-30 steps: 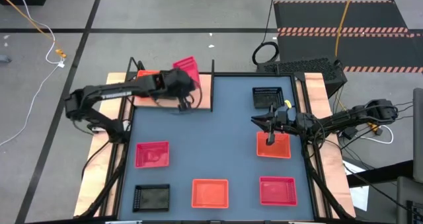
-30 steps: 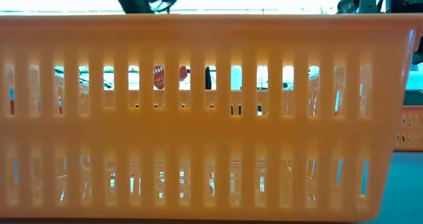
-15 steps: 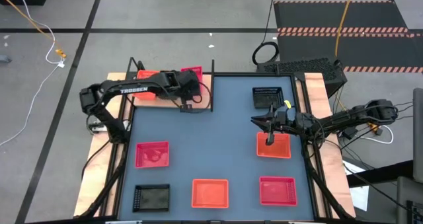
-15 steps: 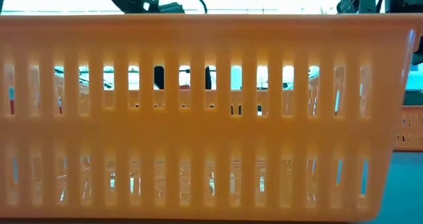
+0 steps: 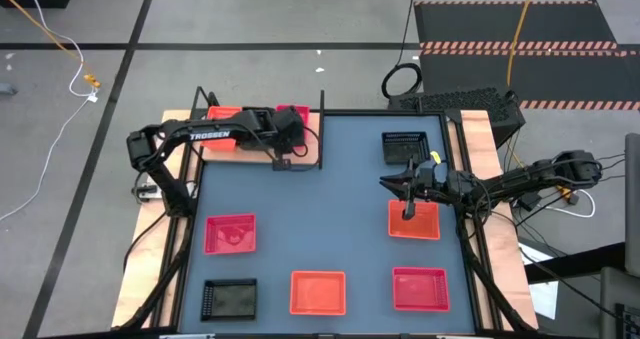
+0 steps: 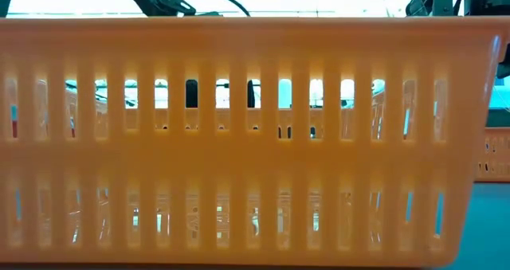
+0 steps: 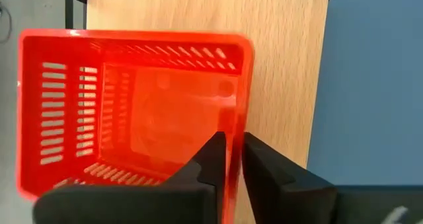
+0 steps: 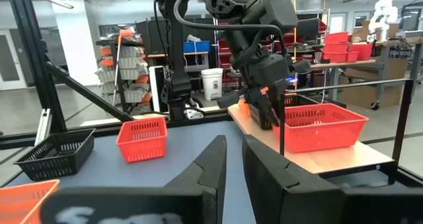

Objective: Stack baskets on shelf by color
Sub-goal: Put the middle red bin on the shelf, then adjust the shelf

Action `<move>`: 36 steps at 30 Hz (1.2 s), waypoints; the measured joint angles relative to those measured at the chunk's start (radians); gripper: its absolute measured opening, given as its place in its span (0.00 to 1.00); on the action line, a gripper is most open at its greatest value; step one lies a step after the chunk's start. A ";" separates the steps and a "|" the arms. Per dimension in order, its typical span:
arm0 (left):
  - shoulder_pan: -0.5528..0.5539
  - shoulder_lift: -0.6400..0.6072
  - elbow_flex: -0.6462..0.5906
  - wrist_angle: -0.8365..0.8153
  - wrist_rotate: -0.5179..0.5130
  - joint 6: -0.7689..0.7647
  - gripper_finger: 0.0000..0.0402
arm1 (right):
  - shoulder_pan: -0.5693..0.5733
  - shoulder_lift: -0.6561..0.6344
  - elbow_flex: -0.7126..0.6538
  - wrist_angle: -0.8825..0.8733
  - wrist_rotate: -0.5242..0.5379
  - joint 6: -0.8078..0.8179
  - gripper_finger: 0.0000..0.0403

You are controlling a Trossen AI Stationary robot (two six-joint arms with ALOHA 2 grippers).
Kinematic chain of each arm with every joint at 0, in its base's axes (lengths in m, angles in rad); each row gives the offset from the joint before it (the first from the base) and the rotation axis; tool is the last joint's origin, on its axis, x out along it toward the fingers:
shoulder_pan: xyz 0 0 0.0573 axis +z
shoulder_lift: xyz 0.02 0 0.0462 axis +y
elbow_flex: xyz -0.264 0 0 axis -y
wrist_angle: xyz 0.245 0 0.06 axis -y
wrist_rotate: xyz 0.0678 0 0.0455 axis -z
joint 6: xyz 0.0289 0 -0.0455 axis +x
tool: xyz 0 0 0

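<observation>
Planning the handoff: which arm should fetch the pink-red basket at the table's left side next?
Left, probably. The left gripper is at the shelf, its fingers astride a basket wall there, nearer that pink-red basket. The right gripper hangs over the orange basket across the table.

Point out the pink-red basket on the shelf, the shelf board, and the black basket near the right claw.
Pink-red basket (image 7: pixel 132 112), left wrist view, on its floor.
Shelf board (image 7: pixel 284 65), left wrist view, on bare wood beside the basket.
Black basket (image 5: pixel 404 146), high view, on its middle.
</observation>
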 joint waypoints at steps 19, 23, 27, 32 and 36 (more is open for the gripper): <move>-0.070 -0.165 0.054 -0.041 -0.017 -0.130 0.19 | 0.000 0.000 0.000 0.007 0.000 0.004 0.11; -0.115 -0.269 0.056 -0.044 0.008 -0.235 0.19 | 0.000 0.000 0.000 0.007 0.000 0.029 0.11; -0.191 -0.306 -0.034 0.018 0.121 -0.303 0.16 | 0.000 0.000 0.000 0.005 0.000 0.053 0.11; -0.290 -0.254 -0.250 0.174 0.126 -0.283 0.04 | 0.001 0.000 0.000 0.006 0.000 0.069 0.11; -0.274 -0.199 -0.339 0.284 0.096 -0.321 0.02 | 0.000 0.000 0.000 0.012 0.000 0.081 0.11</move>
